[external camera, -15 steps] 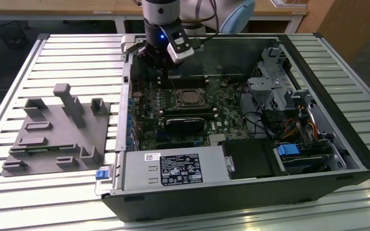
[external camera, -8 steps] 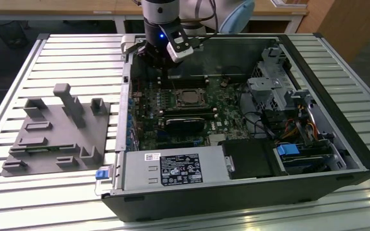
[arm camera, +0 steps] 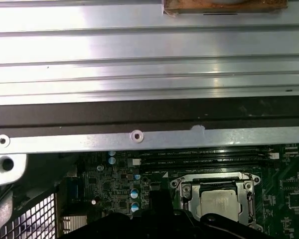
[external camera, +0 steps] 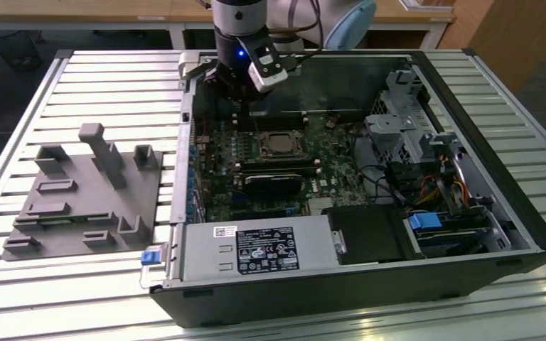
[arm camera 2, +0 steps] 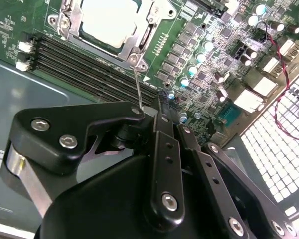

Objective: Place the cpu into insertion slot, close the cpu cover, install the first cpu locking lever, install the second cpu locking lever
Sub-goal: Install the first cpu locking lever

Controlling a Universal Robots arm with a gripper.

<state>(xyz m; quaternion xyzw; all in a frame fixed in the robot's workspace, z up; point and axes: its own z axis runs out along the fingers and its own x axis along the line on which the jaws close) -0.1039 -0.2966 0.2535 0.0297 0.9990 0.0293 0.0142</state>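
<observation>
Tool, closed, overlaps the locking lever beside the cpu cover; likely stiff springy wire, best held at its tip

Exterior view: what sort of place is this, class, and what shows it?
Probably a robotics lab or assembly test bench: an open computer case lies on a slatted metal table, a robot arm reaches over its motherboard, and a grey fixture block sits beside it.

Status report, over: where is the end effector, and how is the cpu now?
End effector low over the board, at a raised locking lever. Cpu seated in insertion slot, cpu cover down over it. No obstruction seen.
</observation>
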